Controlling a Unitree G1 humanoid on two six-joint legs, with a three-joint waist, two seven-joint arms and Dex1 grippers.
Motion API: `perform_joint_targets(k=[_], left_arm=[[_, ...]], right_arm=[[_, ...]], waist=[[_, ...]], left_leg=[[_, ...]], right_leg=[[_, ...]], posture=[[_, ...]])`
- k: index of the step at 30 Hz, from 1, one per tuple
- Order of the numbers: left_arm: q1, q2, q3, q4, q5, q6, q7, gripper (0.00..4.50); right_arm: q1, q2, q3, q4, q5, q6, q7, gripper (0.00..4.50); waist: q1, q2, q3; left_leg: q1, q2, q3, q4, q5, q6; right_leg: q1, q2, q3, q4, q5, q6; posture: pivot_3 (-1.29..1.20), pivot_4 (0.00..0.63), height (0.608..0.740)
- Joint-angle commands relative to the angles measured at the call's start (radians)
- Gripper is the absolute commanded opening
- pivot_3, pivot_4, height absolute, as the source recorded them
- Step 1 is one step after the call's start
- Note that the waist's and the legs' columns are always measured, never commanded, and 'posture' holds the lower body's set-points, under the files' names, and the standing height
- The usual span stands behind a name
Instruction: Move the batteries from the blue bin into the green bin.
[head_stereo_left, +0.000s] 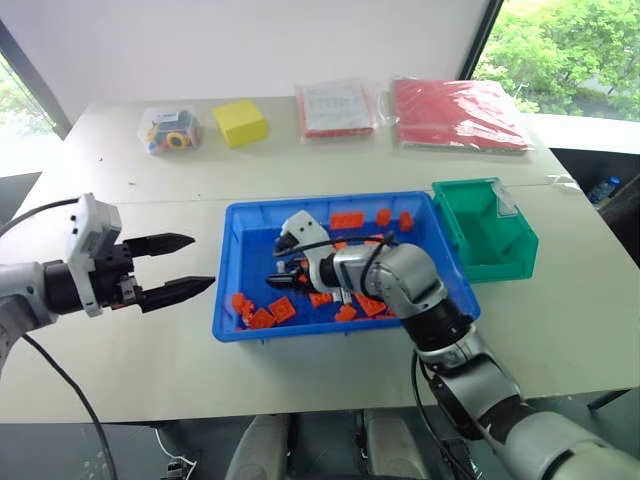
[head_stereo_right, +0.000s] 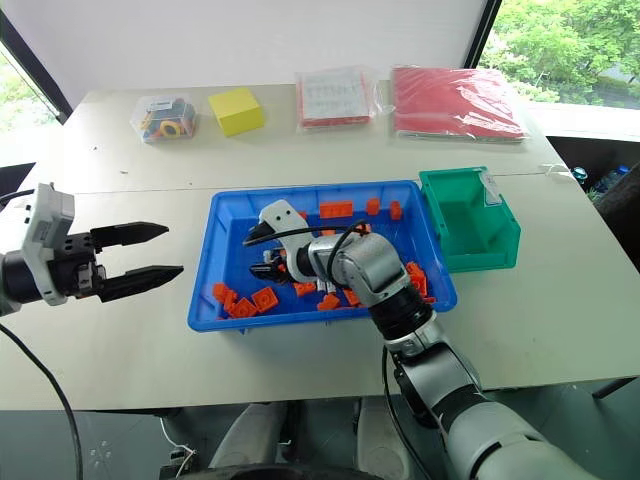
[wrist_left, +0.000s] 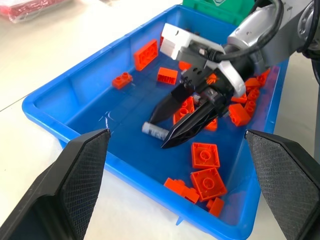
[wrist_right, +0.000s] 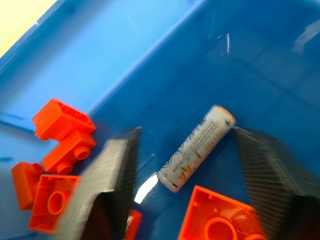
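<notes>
One battery (wrist_right: 196, 147), a silvery-white cylinder, lies on the floor of the blue bin (head_stereo_left: 250, 255) among orange bricks (head_stereo_left: 265, 315). My right gripper (wrist_right: 187, 140) is down inside the bin, open, with one finger on each side of that battery and a small gap on both sides. From the left wrist view the battery (wrist_left: 152, 130) pokes out beside the right gripper (wrist_left: 167, 135). My left gripper (head_stereo_left: 200, 262) hovers open and empty over the table, left of the blue bin. The green bin (head_stereo_left: 485, 235) stands against the blue bin's right end and looks empty.
Along the table's far edge lie a box of coloured pieces (head_stereo_left: 170, 130), a yellow block (head_stereo_left: 240, 122), a clear bag with papers (head_stereo_left: 335, 107) and a red bag (head_stereo_left: 455, 113). More orange bricks (head_stereo_left: 347, 220) are scattered across the blue bin.
</notes>
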Motion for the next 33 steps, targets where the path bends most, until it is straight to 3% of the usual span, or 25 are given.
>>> perform_joint_targets(k=[1,2,3,9,11,13,16,21,27,33], left_arm=[[-0.03,0.004,0.034,-0.013,-0.015,-0.015,0.007,4.5],[-0.036,0.005,0.031,-0.009,-0.014,-0.014,0.007,4.5],[-0.043,0.004,0.028,-0.006,-0.013,-0.014,0.007,4.5],[-0.079,-0.003,-0.011,0.007,-0.011,-0.012,-0.002,4.5],[-0.096,-0.016,-0.038,0.004,-0.014,-0.01,0.001,4.5],[-0.108,-0.024,-0.054,0.006,-0.013,-0.01,0.0,4.5],[-0.129,-0.04,-0.09,0.013,-0.003,-0.017,-0.003,4.5],[-0.184,-0.064,-0.147,0.042,0.015,-0.028,-0.005,4.5],[-0.242,-0.079,-0.19,0.073,0.026,-0.029,-0.016,4.5],[-0.293,-0.073,-0.218,0.104,0.03,-0.027,-0.04,4.5]], right_arm=[[-0.005,0.016,0.0,-0.01,-0.015,-0.021,0.022,0.6],[-0.007,0.016,-0.003,-0.008,-0.02,-0.023,0.024,0.2],[-0.01,0.017,-0.008,-0.006,-0.026,-0.026,0.024,0.1],[-0.105,-0.004,-0.208,-0.065,0.003,0.002,-0.011,0.1],[-0.173,-0.084,-0.378,-0.114,0.037,0.063,-0.033,0.1],[-0.206,-0.155,-0.48,-0.142,0.053,0.107,-0.046,0.1],[-0.193,-0.359,-0.583,-0.178,0.03,0.145,-0.035,0.1],[-0.012,-0.559,-0.687,-0.282,0.038,0.21,-0.017,0.1],[0.181,-0.56,-0.783,-0.413,0.03,0.255,-0.064,0.1],[0.249,-0.58,-0.742,-0.429,0.006,0.14,-0.058,3.09]], waist=[[0.0,0.0,0.0],[0.001,0.0,0.0],[0.002,0.0,0.0],[0.002,0.0,0.0],[0.006,0.001,0.001],[0.014,0.001,0.0],[0.02,-0.001,0.0],[0.006,-0.001,0.0],[-0.009,0.001,0.0],[0.0,0.001,0.001]], left_leg=[[0.0,0.0,0.0,0.0,0.0,0.0],[0.0,0.0,0.0,0.0,0.0,0.0],[0.0,0.0,0.0,0.0,0.0,0.0],[0.0,0.0,0.0,0.0,0.0,0.0],[0.0,0.0,0.0,0.0,0.0,0.0],[-0.002,-0.001,0.0,0.001,0.0,0.0],[-0.004,-0.002,0.0,0.0,0.0,0.0],[-0.006,-0.002,0.002,-0.001,0.0,0.001],[-0.005,0.001,0.005,0.0,0.0,0.001],[-0.005,0.0,0.005,0.003,0.0,0.001]], right_leg=[[-0.001,0.0,0.0,0.0,0.0,0.0],[-0.001,0.0,0.0,0.0,0.0,0.0],[-0.001,0.0,0.0,0.0,0.0,0.0],[-0.002,0.0,0.0,0.0,0.0,0.0],[-0.002,0.0,0.0,0.0,0.0,0.0],[-0.003,-0.001,0.0,0.0,0.0,0.0],[-0.003,-0.001,0.0,-0.002,0.0,0.0],[0.0,-0.003,0.0,-0.003,0.0,0.0],[-0.003,-0.001,0.002,0.001,0.0,0.0],[-0.001,-0.001,0.002,0.0,0.0,0.001]], posture=[[0.0,0.15,0.736],[0.0,0.15,0.736],[0.0,0.15,0.736],[0.0,0.15,0.736],[0.0,0.15,0.736],[0.0,0.15,0.736],[0.0,0.15,0.736],[0.0,0.15,0.736],[0.0,0.15,0.736],[0.0,0.15,0.736]])
